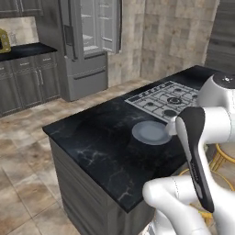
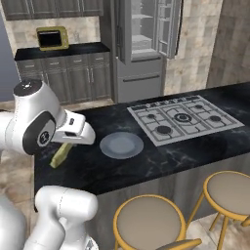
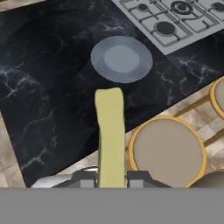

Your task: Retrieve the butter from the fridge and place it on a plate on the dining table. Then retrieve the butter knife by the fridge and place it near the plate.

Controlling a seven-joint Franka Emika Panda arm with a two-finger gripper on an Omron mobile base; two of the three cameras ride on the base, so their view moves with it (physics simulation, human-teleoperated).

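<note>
My gripper [image 3: 111, 179] is shut on the butter [image 3: 110, 131], an olive-yellow bar that sticks out lengthwise from between the finger tips. In the right base view the butter [image 2: 60, 155] hangs from the hand [image 2: 73, 134] over the left end of the dining table [image 2: 195, 151], a short way left of the plate [image 2: 121, 145]. The plate [image 3: 121, 59] is round, pale and bare, just beyond the bar's far end. From the left base side the plate [image 1: 150, 132] lies on the black marbled top [image 1: 101, 147] beside my forearm. The fridge [image 2: 141, 44] stands behind with its upper doors open. The butter knife is out of view.
A gas hob [image 2: 183, 119] is set into the island top right of the plate. Gold-framed stools [image 2: 149, 219] stand along the near side. The wall counter with a yellow toaster oven [image 2: 52, 37] runs left of the fridge [image 1: 87, 46].
</note>
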